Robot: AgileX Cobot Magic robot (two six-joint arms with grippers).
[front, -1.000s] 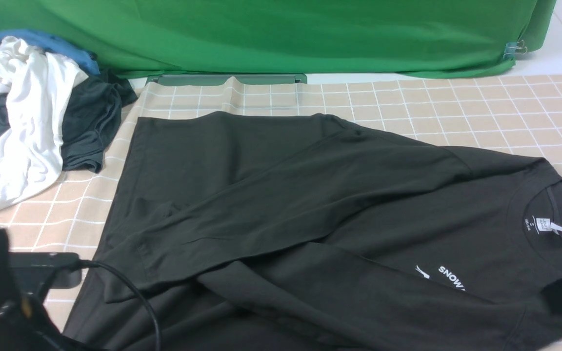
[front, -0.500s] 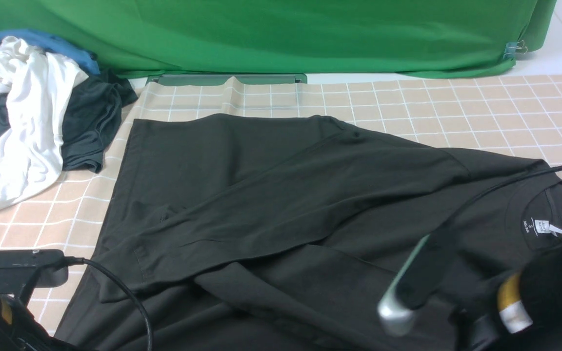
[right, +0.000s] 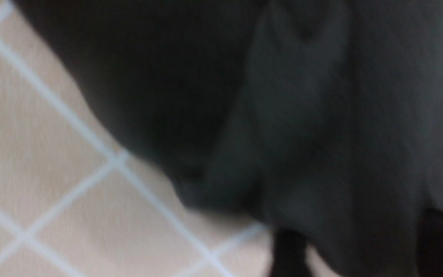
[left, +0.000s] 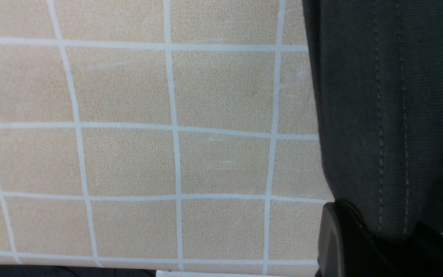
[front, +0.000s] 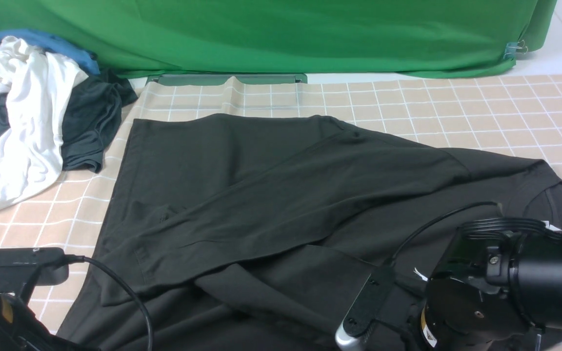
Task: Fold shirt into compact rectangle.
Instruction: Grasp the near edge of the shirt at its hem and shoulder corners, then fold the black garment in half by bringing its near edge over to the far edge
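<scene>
Left gripper [left: 390,246] pinches the shirt [front: 281,195] hem (right gripper [right: 363,254] too blurred to tell)

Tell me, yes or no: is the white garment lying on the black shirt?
No, the white garment sits apart at the left, with bare checked tablecloth between it and the shirt.

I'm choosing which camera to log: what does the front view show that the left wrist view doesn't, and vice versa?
Front view only: most of the black shirt with a sleeve folded across it, the clothes pile, the green backdrop, the right arm. Left wrist view only: the shirt's double-stitched hem up close, running into the shut left hand. Both: the shirt and the beige checked tablecloth.
</scene>
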